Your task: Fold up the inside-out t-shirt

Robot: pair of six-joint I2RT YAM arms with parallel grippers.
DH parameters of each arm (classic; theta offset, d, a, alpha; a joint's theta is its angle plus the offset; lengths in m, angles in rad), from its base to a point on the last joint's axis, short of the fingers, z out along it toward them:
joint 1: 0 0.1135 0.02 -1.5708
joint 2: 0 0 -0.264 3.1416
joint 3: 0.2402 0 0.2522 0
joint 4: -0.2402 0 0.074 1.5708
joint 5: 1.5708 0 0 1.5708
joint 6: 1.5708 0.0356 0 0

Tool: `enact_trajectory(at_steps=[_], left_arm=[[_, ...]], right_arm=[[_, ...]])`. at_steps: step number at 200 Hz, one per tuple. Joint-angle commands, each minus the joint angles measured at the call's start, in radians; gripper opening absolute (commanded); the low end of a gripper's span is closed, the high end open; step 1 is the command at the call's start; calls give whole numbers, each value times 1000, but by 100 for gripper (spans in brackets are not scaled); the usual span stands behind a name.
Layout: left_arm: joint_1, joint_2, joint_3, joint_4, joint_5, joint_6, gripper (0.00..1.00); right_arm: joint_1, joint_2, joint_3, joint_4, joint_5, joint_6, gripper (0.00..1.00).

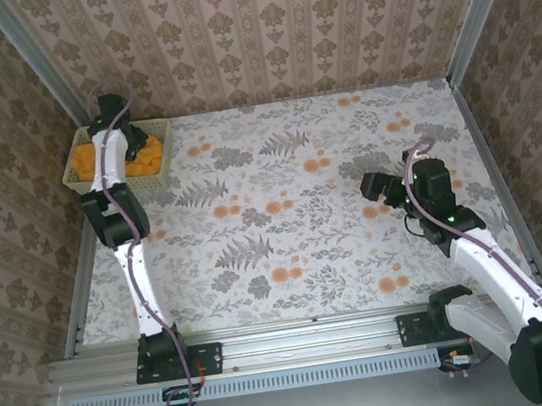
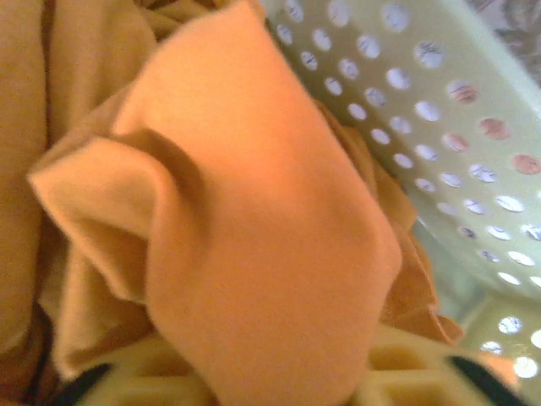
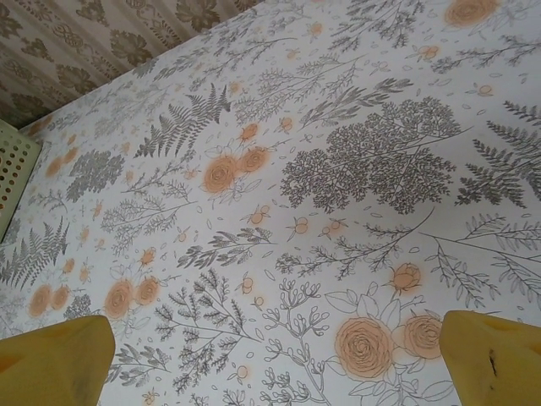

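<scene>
Down in the pale green basket at the upper left of the top view with the left gripper, right on the crumpled t-shirt. From its wrist, a fold of plain orange cloth rising between the jaws at the bottom edge; tips cut off, so cannot tell whether pinched or merely enclosed. At mid-right, the right gripper spread wide above the floral table, well apart from the shirt.

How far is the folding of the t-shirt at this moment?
Nothing is folded yet. The t-shirt lies bunched in the green basket. In hand: a fold of it sits between the fingers of the left gripper; whether they pinch it is unclear. The right gripper hangs open above the table. Remaining: lift it out, spread it, fold it.
</scene>
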Motion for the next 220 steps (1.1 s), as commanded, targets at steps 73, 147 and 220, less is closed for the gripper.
enact_trajectory(at_steps=[73,147,220], left_arm=[[-69,-344,42,16,-17,86,0],[-200,-635,114,151,-82,289,0],[-535,-804,78,231,-42,506,0]], right_arm=[[5,-83,4,-104,45,55,100],[6,-165,-12,-140,31,62,100],[5,-195,0,-193,61,102,99]])
